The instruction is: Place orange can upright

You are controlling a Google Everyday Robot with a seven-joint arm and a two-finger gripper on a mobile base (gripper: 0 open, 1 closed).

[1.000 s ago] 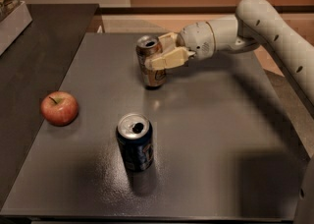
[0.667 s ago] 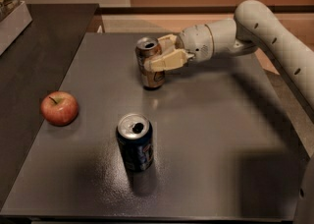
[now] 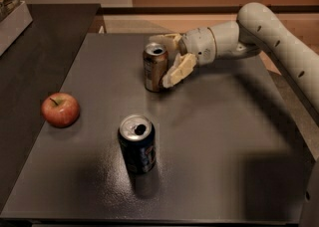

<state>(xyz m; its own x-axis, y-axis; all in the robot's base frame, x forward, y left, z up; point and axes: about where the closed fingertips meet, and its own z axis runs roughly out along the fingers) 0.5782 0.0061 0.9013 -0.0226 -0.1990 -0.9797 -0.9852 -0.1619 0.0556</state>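
Observation:
The orange can (image 3: 155, 67) stands upright on the dark grey table (image 3: 224, 136), towards the back middle, with its silver top open. My gripper (image 3: 170, 55) reaches in from the right and is open beside the can. One pale finger (image 3: 179, 69) lies just right of the can's lower side. The other finger (image 3: 166, 39) is behind the can's top. The can rests on the table.
A dark blue can (image 3: 137, 144) stands upright in the front middle. A red apple (image 3: 60, 109) lies at the left edge. A darker counter (image 3: 35, 56) adjoins on the left, with a box (image 3: 11, 14) at the far left corner.
The near finger, which lay across the can's side, has swung off it to the right and down. The can has stayed upright in almost the same spot.

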